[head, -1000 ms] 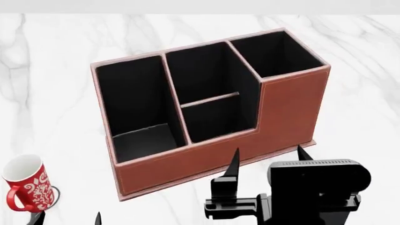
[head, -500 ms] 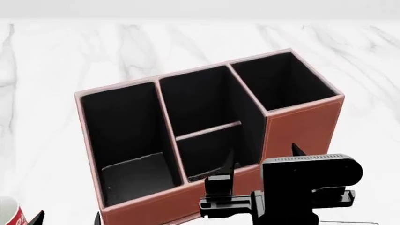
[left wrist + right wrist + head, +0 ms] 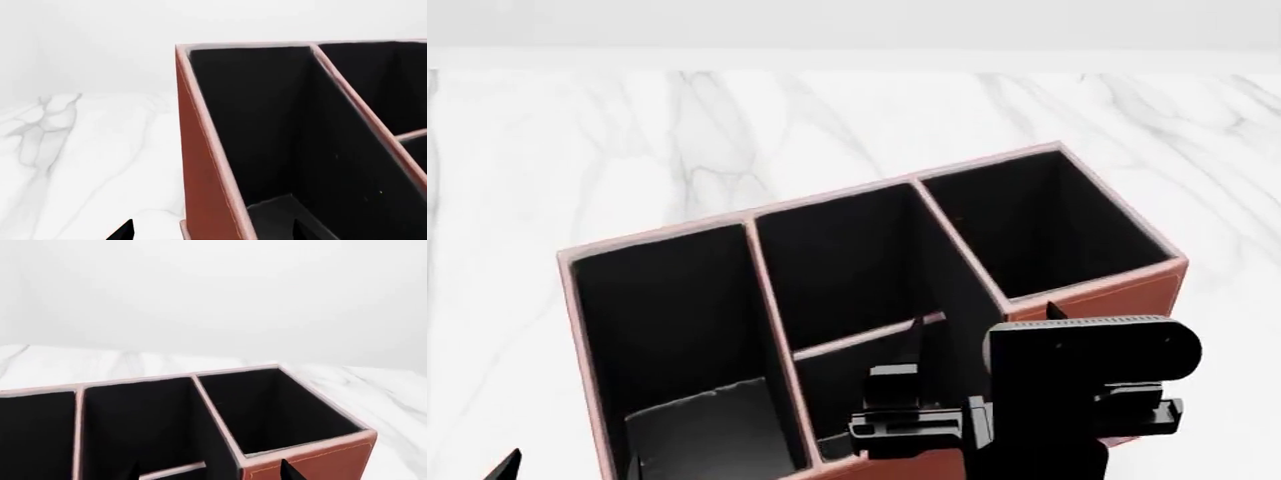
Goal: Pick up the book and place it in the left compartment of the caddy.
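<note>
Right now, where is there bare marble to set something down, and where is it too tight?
Bare marble tabletop runs open behind the caddy and off both its ends. Its near side is crowded: the right gripper hangs over the front wall by the divided middle bay. The left compartment already has a dark slab leaning on its floor.

White marble table (image 3: pixel 761 130) with grey veins, filling the head view from 9 o'clock over 12 to 3 o'clock, plain pale wall (image 3: pixel 213 290) behind its far edge, at 12 o'clock
</note>
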Controlling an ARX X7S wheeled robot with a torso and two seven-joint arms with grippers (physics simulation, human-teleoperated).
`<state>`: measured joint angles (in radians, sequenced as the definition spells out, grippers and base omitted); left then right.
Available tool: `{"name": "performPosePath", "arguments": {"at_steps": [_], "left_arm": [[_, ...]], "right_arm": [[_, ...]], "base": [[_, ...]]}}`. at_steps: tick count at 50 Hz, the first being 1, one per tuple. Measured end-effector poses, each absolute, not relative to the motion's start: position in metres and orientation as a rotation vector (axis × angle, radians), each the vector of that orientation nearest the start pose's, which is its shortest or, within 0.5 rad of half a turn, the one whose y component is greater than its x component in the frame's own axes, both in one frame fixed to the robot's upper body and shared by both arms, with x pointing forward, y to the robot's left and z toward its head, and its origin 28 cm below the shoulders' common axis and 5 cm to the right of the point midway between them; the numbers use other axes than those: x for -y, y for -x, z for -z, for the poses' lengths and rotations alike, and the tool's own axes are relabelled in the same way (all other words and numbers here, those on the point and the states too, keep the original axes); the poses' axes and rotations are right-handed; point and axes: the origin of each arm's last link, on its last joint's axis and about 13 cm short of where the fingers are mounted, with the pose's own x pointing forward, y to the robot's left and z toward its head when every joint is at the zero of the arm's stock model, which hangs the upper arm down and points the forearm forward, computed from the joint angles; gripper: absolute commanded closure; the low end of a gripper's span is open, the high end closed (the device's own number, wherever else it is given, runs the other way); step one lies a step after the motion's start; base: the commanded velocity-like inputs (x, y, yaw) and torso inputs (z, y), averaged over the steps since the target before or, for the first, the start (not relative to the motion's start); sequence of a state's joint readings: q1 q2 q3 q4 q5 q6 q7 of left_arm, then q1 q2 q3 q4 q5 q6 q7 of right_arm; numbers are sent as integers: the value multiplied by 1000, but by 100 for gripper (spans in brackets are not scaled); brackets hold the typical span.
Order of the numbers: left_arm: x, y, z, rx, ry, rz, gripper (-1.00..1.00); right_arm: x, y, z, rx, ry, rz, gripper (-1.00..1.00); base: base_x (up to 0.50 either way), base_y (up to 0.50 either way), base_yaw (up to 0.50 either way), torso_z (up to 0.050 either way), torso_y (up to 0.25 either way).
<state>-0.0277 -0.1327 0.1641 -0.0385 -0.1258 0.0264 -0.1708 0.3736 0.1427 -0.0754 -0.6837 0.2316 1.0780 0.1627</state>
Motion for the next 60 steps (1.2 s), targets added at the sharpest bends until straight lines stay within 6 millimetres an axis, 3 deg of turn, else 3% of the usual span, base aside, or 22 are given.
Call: {"name": "performPosePath", "arguments": {"at_steps": [13, 19, 27, 43, 60], "left_arm": [[-205, -215, -11, -9, -8, -17, -100], [-205, -215, -11, -11, -6, -20, -100], [-206, -216, -11, -13, -7, -22, -100], [-206, -217, -9, -21, -12, -24, -100], [-206, -217, -8, -29, -9, -25, -100]], "right_arm": [[101, -241, -204, -156, 47, -124, -100], [95, -235, -232, -227, 111, -316, -100], [103, -227, -260, -310, 284, -527, -100], [122, -235, -279, -507, 644, -765, -100], [140, -236, -301, -778, 769, -744, -100]], "base": [[0, 0, 0, 0, 0], [0, 0, 0, 0, 0], [0, 0, 0, 0, 0], [0, 0, 0, 0, 0], [0, 0, 0, 0, 0]]}}
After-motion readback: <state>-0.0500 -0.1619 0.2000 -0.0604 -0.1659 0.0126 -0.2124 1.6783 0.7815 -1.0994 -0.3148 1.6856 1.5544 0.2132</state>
